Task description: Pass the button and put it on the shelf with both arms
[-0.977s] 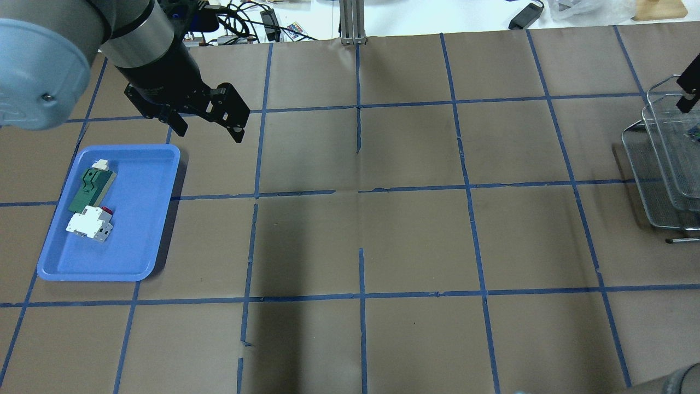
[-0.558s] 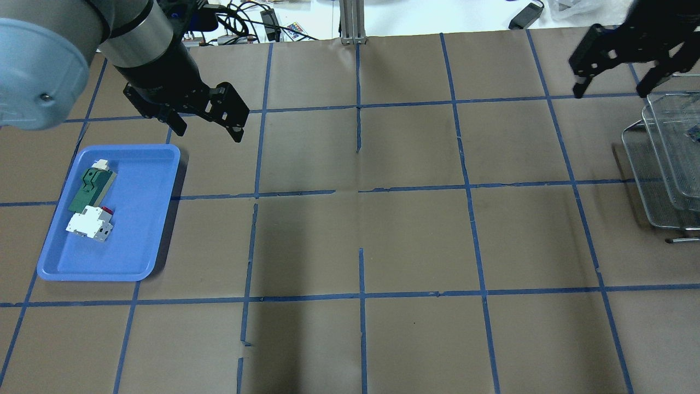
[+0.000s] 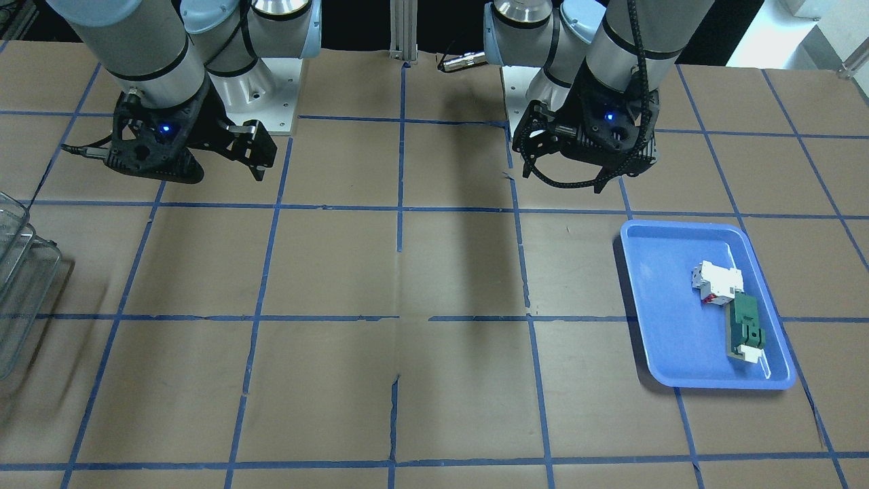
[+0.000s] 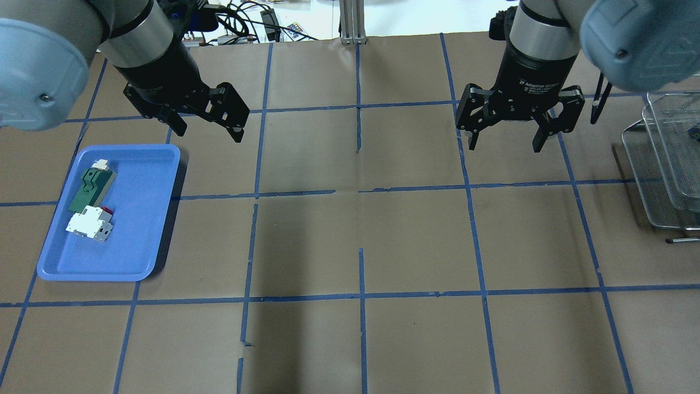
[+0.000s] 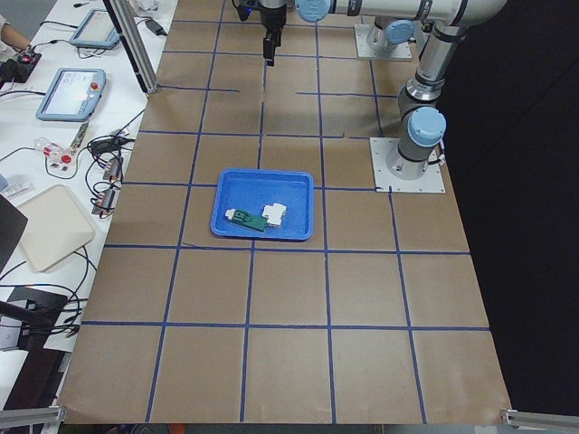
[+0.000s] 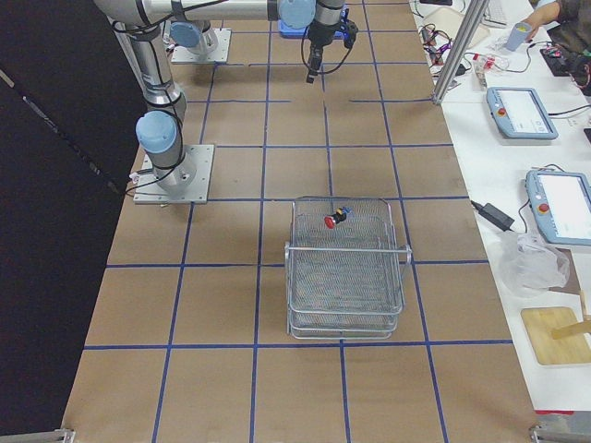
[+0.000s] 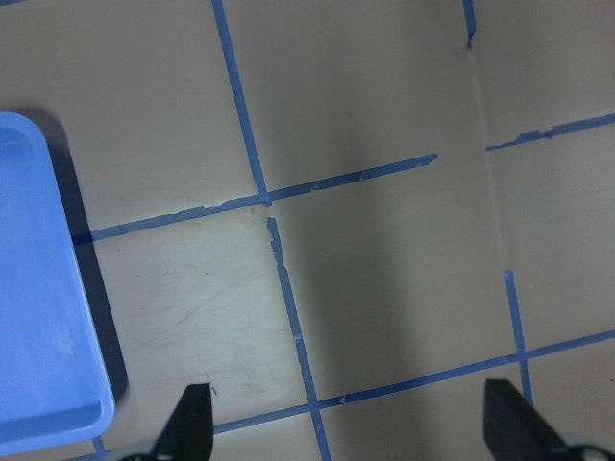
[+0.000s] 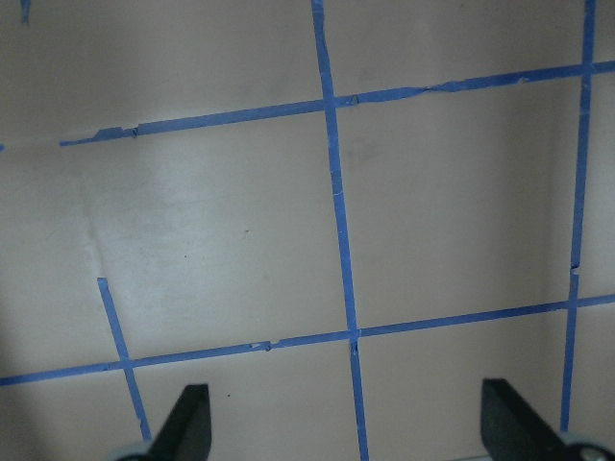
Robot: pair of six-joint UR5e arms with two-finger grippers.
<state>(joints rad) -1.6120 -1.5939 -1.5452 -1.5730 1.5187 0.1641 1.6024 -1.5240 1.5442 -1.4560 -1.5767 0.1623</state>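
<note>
The button point(image 6: 331, 220), with its red cap, lies on the top tier of the wire shelf point(image 6: 346, 305). The shelf also shows at the right edge of the overhead view point(image 4: 653, 180) and at the left edge of the front view point(image 3: 17, 285). My right gripper point(image 4: 504, 146) hangs open and empty over the table, left of the shelf; it also shows in the front view point(image 3: 220, 170). My left gripper point(image 4: 210, 132) is open and empty, just beyond the blue tray's far right corner; it also shows in the front view point(image 3: 563, 182). Both wrist views show spread fingertips point(image 7: 192, 427) point(image 8: 187, 423) over brown paper, the left one also the blue tray.
A blue tray point(image 4: 136, 246) at the left holds a white block-shaped component point(image 4: 87, 224) and a green flat component point(image 4: 90, 183). Brown paper with blue tape lines covers the table. Cables and devices lie past the far edge point(image 4: 240, 27).
My right gripper has swung from the shelf at the right edge leftward and now hangs open over the table, right of centre. The left gripper has not moved.
</note>
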